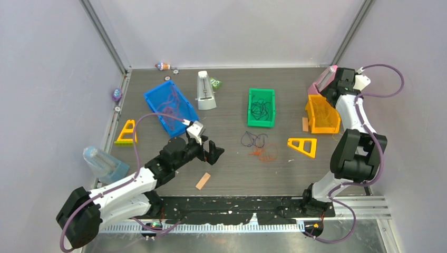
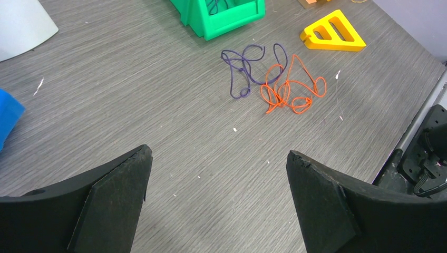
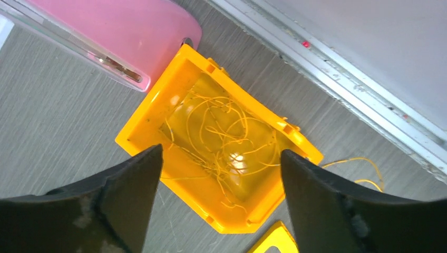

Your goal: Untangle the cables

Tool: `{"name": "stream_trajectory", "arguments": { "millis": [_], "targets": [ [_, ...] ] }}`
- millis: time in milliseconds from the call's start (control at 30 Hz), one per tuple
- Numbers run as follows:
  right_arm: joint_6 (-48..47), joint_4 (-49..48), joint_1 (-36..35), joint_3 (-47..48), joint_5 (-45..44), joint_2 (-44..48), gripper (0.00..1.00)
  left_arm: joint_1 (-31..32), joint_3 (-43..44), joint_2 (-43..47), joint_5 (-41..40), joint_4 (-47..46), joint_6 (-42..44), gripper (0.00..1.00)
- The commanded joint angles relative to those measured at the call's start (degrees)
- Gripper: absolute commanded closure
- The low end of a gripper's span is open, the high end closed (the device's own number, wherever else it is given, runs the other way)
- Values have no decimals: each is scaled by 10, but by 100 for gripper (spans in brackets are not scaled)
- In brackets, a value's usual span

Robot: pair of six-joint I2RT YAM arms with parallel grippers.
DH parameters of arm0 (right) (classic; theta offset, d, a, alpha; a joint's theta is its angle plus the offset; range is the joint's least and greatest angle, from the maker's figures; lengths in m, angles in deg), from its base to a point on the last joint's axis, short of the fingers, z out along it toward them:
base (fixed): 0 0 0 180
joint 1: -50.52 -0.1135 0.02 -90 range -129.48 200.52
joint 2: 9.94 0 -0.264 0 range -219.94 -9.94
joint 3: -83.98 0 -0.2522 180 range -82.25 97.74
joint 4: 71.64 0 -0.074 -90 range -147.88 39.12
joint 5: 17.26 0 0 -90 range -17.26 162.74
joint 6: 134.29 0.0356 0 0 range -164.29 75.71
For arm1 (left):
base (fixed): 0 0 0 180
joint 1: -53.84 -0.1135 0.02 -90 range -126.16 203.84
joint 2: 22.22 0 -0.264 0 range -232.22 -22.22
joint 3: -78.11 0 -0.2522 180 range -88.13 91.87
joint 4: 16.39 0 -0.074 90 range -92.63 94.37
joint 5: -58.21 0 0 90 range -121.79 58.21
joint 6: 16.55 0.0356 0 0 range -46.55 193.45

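A dark purple cable point(image 1: 253, 139) and a red-orange cable point(image 1: 266, 153) lie overlapping in the middle of the table; the left wrist view shows the purple cable point(image 2: 243, 67) and the orange one point(image 2: 289, 87) ahead of my fingers. My left gripper point(image 1: 210, 149) point(image 2: 217, 196) is open and empty, left of them. Yellow cables point(image 3: 221, 132) lie in the yellow bin point(image 1: 321, 113) point(image 3: 158, 113). My right gripper point(image 1: 329, 89) point(image 3: 220, 196) is open and empty above that bin. Dark cables point(image 1: 261, 109) lie in the green bin point(image 1: 261, 122), red ones in the blue bin point(image 1: 169, 107).
Yellow triangular frames lie at the right point(image 1: 303, 146) and left point(image 1: 126, 133). A tan wooden stick point(image 1: 203, 181) lies near the front, another point(image 1: 305, 124) by the yellow bin. A white metronome-like object point(image 1: 204, 90), a pink object point(image 3: 116, 31) and a clear container point(image 1: 103, 163) stand around.
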Motion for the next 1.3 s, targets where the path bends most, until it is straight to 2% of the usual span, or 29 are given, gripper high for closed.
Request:
{"name": "stream_trajectory", "arguments": {
  "millis": [0,100,233,267,500,600,667,800,900,1033,1267],
  "targets": [
    [-18,31,0,19,-57,49,6,-1,25,6,2,-5,12,1],
    [-14,34,19,-4,-70,78,3,-1,24,13,1,-4,12,0],
    [12,21,58,-56,-65,107,12,-1,25,16,-1,-2,13,0],
    [5,11,59,-73,-69,112,17,-1,24,16,-1,-2,13,0],
    [-52,-19,61,-145,-93,132,18,-1,17,35,0,0,14,0],
    [-94,-96,61,-207,-89,157,19,-1,-2,35,-2,-28,10,0],
    [-127,-121,58,-231,-79,166,19,-1,9,27,1,-15,10,0],
    [-157,-88,56,-211,-79,130,20,-1,42,21,24,23,2,0],
    [-154,-71,55,-193,-73,112,26,-1,39,24,29,20,-2,1],
    [-157,-78,55,-196,-35,105,29,-1,44,28,22,45,2,1],
    [-196,-75,37,-192,8,101,22,-1,47,36,30,65,0,1]
  ]
}}
